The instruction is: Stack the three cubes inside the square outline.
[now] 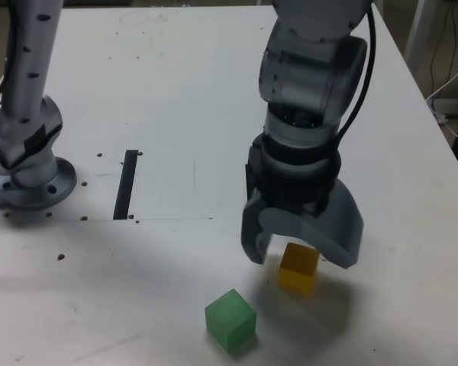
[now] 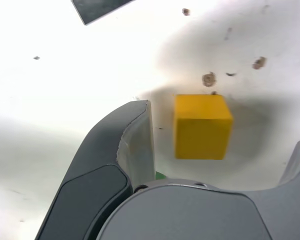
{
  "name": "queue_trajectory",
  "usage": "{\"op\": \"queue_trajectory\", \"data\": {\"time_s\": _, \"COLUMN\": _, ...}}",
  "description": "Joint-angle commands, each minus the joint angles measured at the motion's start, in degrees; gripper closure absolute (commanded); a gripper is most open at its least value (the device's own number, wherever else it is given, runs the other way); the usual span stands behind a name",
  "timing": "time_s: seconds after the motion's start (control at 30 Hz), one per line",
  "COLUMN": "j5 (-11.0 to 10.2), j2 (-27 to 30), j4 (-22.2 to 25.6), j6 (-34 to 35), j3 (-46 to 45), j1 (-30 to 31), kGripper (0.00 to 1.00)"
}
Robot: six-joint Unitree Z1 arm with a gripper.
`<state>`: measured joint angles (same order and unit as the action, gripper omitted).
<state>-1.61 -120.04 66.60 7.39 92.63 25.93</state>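
My gripper spread above the yellow cube
I have the wide, curved grey gripper [image 2: 225,145] released, its jaws well apart, with the small matte yellow cube [image 2: 202,131] between them and touching neither. In the exterior view, that cube sits on the speckled white table [image 1: 191,99], partly hidden by a jaw. The small matte green cube [image 1: 230,319] rests near it, toward the exterior view's left. A narrow black straight strip [image 1: 126,184] lies farther left, near the round grey base [image 1: 42,184].
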Motion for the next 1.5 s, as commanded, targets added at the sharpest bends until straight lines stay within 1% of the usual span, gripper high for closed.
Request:
{"op": "queue_trajectory", "data": {"time_s": 0.0, "j5": -0.3, "j2": -0.5, "j4": 0.2, "j6": -0.5, "j3": -0.4, "j1": 0.1, "kGripper": 0.07}}
{"op": "queue_trajectory", "data": {"time_s": 0.27, "j5": -0.4, "j2": -1.7, "j4": -1.2, "j6": -0.4, "j3": -0.9, "j1": 0.3, "kGripper": 0.18}}
{"op": "queue_trajectory", "data": {"time_s": 0.43, "j5": -0.1, "j2": -2.4, "j4": -2.0, "j6": -0.3, "j3": -0.8, "j1": 0.5, "kGripper": 0.22}}
{"op": "queue_trajectory", "data": {"time_s": 0.67, "j5": 0.4, "j2": -3.5, "j4": -4.7, "j6": -0.2, "j3": -0.9, "j1": 1.3, "kGripper": 0.36}}
{"op": "queue_trajectory", "data": {"time_s": 0.8, "j5": 0.4, "j2": -4.1, "j4": -5.3, "j6": -0.1, "j3": -0.9, "j1": 1.7, "kGripper": 0.40}}
{"op": "queue_trajectory", "data": {"time_s": 0.9, "j5": -0.1, "j2": -4.2, "j4": -5.0, "j6": -0.1, "j3": -0.9, "j1": 1.8, "kGripper": 0.49}}
{"op": "queue_trajectory", "data": {"time_s": 1.07, "j5": -1.5, "j2": -3.7, "j4": -4.5, "j6": -0.1, "j3": -0.7, "j1": 1.8, "kGripper": 0.67}}
{"op": "queue_trajectory", "data": {"time_s": 1.37, "j5": -2.9, "j2": -2.9, "j4": -3.9, "j6": -0.2, "j3": -0.8, "j1": 1.8, "kGripper": 0.80}}
{"op": "queue_trajectory", "data": {"time_s": 1.47, "j5": -3.0, "j2": -2.5, "j4": -3.7, "j6": -0.2, "j3": -0.9, "j1": 1.8, "kGripper": 0.82}}
